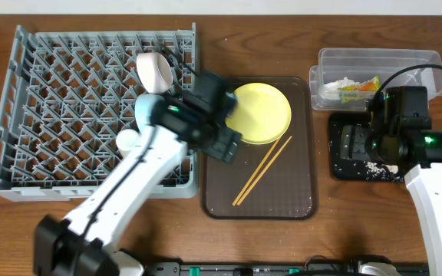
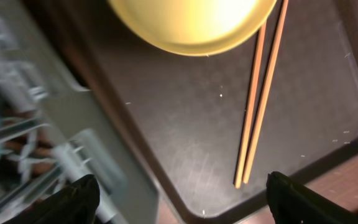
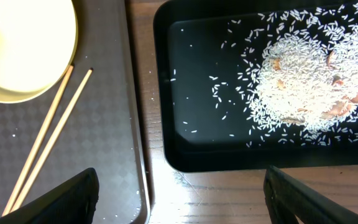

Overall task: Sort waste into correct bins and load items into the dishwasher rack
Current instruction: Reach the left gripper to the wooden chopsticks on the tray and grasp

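**Surface:** wooden table, one.

**Dishwasher rack**, one, left of the left gripper. It holds one pinkish-white bowl, one light blue bowl and one white cup.

**Left gripper:** spread wide, empty, over the brown tray. One yellow plate and two chopsticks lie ahead.

**Right gripper****:** wide open, empty. One black tray of rice lies ahead.

**Clear tub**, one, beyond, holding one wrapper and paper.

Grey plastic grid rack on a wood-grain table; smooth, glossy yellow plate and bare wooden chopsticks on a matt, diamond-textured brown serving tray; glossy black tray; clear plastic tub.
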Tool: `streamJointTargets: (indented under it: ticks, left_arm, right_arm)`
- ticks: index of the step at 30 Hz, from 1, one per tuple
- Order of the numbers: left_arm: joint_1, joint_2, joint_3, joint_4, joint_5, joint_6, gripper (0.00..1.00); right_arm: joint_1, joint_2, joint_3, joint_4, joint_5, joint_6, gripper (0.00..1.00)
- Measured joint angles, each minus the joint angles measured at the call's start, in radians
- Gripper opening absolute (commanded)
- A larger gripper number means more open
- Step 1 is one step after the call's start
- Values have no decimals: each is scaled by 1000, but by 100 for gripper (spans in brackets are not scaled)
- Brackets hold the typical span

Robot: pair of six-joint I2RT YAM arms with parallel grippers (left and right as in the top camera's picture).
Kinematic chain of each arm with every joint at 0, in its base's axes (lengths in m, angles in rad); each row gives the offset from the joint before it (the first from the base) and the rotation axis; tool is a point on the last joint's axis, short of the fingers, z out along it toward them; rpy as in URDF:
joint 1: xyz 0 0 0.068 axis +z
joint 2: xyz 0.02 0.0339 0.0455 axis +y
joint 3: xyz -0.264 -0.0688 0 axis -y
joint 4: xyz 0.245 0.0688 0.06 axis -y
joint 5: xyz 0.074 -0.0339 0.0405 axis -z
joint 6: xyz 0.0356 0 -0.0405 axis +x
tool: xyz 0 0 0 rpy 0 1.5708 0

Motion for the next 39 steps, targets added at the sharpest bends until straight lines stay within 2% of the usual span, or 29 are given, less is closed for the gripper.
streamJointTargets:
  ticks: [6, 14, 25, 39]
  left_arm:
    - [-133, 130, -18, 89, -35, -39, 87]
    - [-235, 288, -19, 154, -48, -58, 86]
    - [-251, 374, -19, 192, -172, -95, 85]
    - [-251, 374, -48, 241, -198, -124, 85]
  right_arm:
    - [0, 0, 0, 0, 0, 0, 83]
    - [0, 0, 0, 0, 0, 0, 83]
    - [0, 0, 0, -1, 0, 0, 84]
    - [0, 0, 0, 0, 0, 0, 84]
